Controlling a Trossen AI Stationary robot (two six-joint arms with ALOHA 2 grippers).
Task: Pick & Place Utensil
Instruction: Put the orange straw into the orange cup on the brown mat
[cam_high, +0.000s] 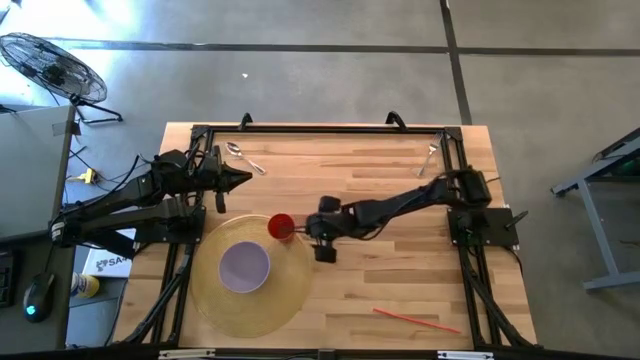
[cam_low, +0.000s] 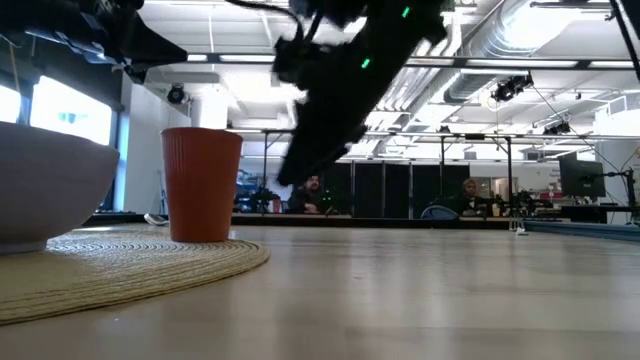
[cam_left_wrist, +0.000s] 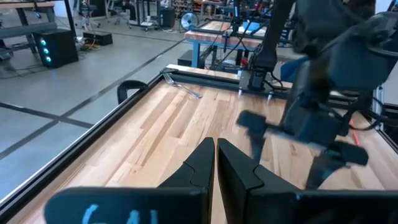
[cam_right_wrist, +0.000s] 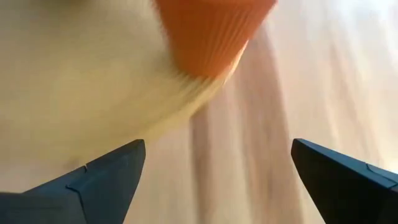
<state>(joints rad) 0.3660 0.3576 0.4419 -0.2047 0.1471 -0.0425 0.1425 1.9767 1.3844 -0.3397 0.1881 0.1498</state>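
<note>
The wooden table (cam_high: 400, 270) carries a round woven placemat (cam_high: 205, 290) at about 7 o'clock from its middle, with a pale bowl (cam_high: 245, 266) on it and a red cup (cam_high: 282, 226) at the mat's 1 o'clock edge.

The right gripper (cam_high: 322, 238) hangs just beside that cup, at its 3 o'clock, fingers spread wide and holding nothing.

The left gripper (cam_high: 240, 179) waits near the table's 10 o'clock edge, fingers pressed together and empty.

Which utensil the task means is unclear. A spoon (cam_high: 243, 157) lies at 11 o'clock from the right gripper, its long axis running 10 to 4 o'clock, just beside the left gripper, so the left arm looks nearer to it. A fork (cam_high: 430, 158) lies at 2 o'clock, by the right arm's base. A thin red straw (cam_high: 415, 320) lies at 4 o'clock.
</note>
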